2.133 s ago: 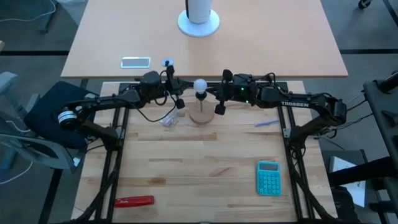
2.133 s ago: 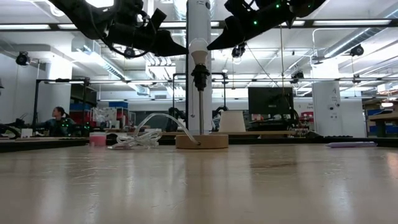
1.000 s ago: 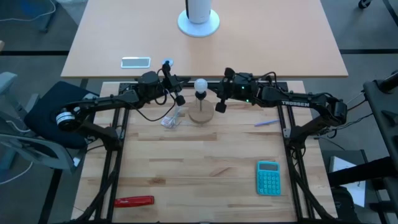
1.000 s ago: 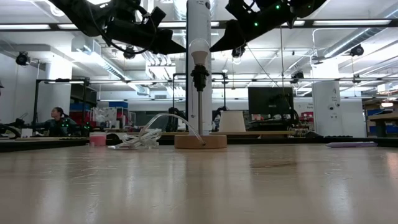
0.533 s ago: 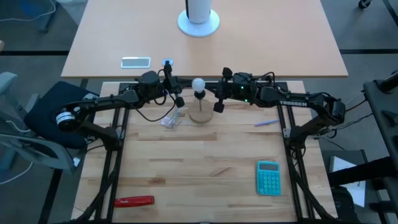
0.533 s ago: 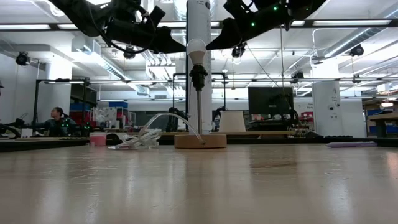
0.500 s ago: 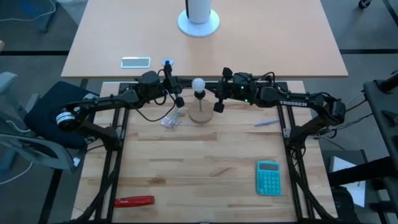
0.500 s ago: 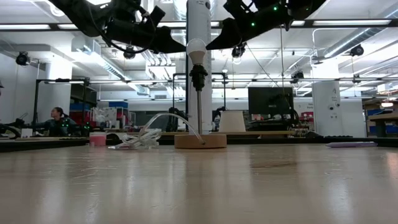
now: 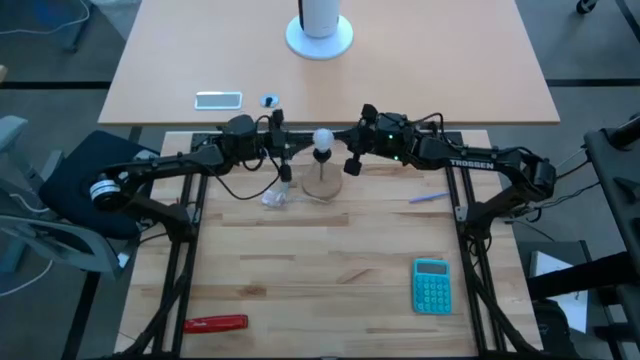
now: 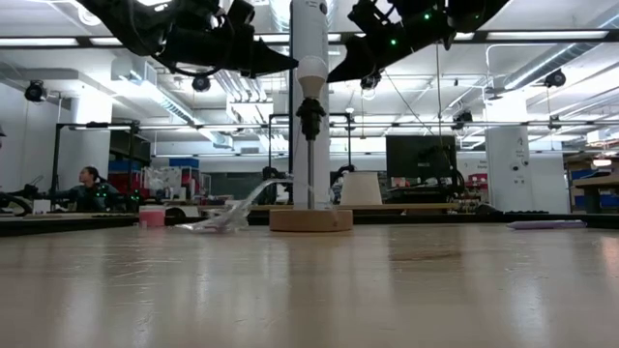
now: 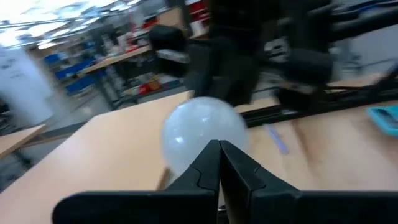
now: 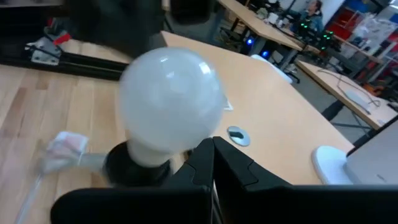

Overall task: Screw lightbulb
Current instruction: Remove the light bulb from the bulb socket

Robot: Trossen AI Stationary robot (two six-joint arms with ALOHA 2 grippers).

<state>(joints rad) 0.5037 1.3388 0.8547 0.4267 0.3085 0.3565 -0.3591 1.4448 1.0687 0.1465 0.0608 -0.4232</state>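
Observation:
The white lightbulb [image 9: 323,138] sits upright in a black socket [image 10: 309,112] on top of a thin rod. The rod stands on a round wooden disc [image 9: 322,185] at the far middle of the table. My left gripper [image 9: 303,141] is shut and comes level at the bulb from the table's left [image 10: 293,66]. My right gripper [image 9: 343,146] is shut too and comes from the right, pointing slightly down [image 10: 331,76]. Each wrist view shows the bulb right behind that arm's own shut fingertips [image 11: 219,147] [image 12: 209,147]. My left gripper has its shut fingertips against the left side of the bulb's round glass [image 11: 200,138], coming level from the table's left. The bulb stays upright in its socket. My right gripper has its shut tips at the bulb's lower right side [image 12: 199,134], slanting slightly down from the right. I cannot tell whether they touch.
A clear bundled cord lies left of the disc. A pen [image 9: 428,198], a turquoise calculator [image 9: 432,285] and a red tool [image 9: 215,323] lie on the table nearer the front. The far table holds a phone [image 9: 218,99] and a white round stand [image 9: 320,35].
My left gripper has swung at the wrist, and its fingers have come up from a slight downward slant to level against the bulb. The bulb and its stand have stayed in about the same place. The clear cord's raised loop has dropped lower.

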